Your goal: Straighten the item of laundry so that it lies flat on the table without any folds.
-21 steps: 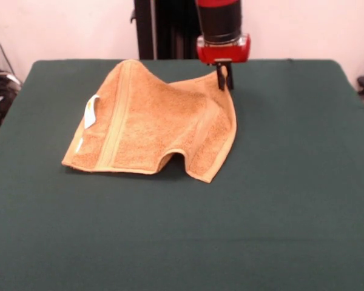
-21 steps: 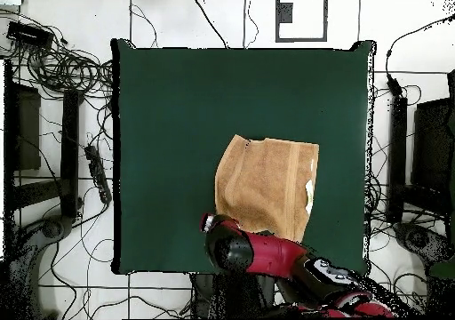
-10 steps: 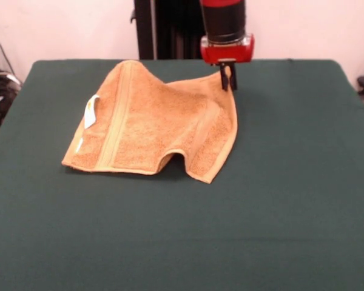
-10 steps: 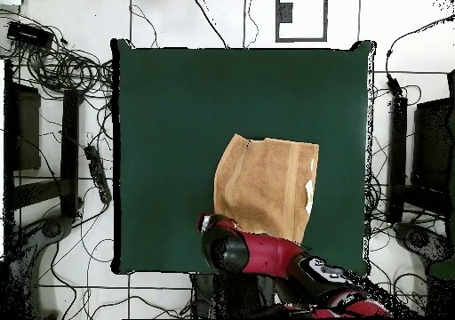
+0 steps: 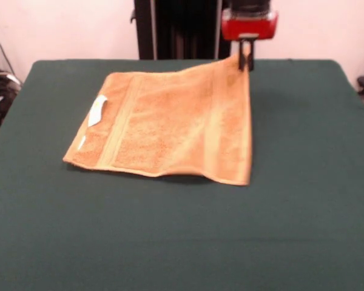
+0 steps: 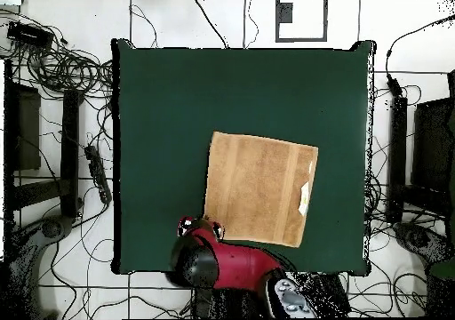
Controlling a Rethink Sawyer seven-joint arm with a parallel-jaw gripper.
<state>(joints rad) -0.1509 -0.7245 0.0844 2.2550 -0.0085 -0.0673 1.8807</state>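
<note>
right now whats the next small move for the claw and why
Probably lower that corner to the table and let go: the claw pinches the hand towel by its far corner, held slightly raised, while the rest looks spread without folds.

Table (image 5: 303, 230) with dark green cloth-like top, rectangular, bare over most of its surface. One thing lies on it: orange-tan terry towel (image 5: 170, 130), spread nearly square. Towel corner is pinched between the closed fingers (image 5: 245, 60) and raised off the table; the towel edge below the fingers slopes down to the table, the rest lies flat. Towel's front edge has a slight lift with shadow under it. Flat woven bands run near the edge below the fingers and near the opposite edge. Small white tag (image 5: 97, 110) sits at the edge farthest from the fingers. In the overhead view towel (image 6: 260, 188) lies on the table (image 6: 178, 103) half nearest the fingers.
</note>
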